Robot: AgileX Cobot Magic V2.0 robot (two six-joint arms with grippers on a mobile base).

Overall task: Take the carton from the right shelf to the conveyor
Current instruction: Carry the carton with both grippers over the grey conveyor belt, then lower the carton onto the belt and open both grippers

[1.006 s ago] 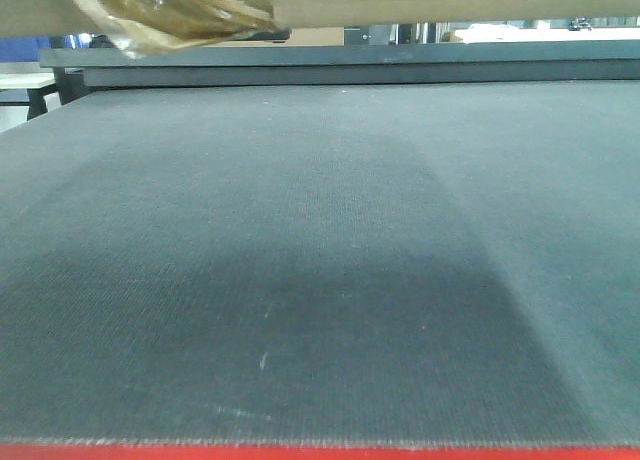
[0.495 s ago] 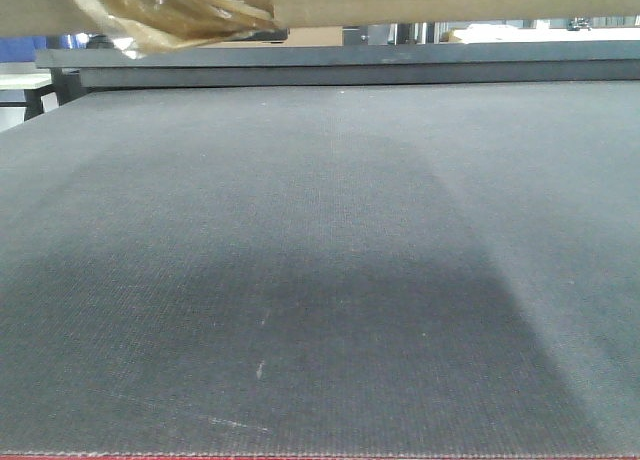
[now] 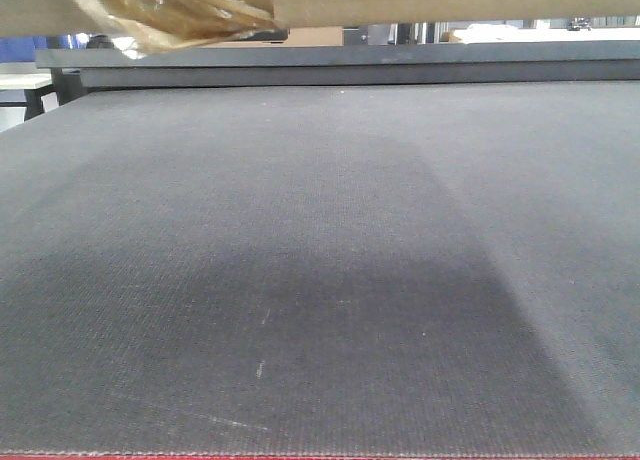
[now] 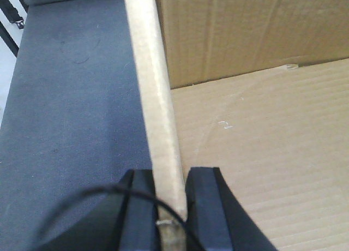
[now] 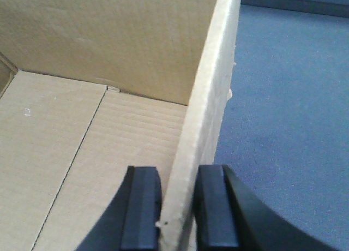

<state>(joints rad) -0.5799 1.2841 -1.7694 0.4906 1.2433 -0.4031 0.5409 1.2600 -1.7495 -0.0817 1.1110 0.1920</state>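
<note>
Conveyor (image 3: 320, 280) no nearer than before; left gripper (image 4: 170, 185), right gripper (image 5: 177, 180) tight on carton (image 4: 262, 153).

You see a white table (image 3: 22, 80) at far left on a black leg (image 3: 40, 102) | blue panel (image 3: 22, 48) just above the table | pale floor (image 3: 7, 118) under the table | metal uprights (image 3: 425, 30) well right of the table, bright white glare behind them

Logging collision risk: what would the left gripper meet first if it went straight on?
Probably the carton wall clamped in the left gripper; past it, the conveyor. Depth unclear.
</note>
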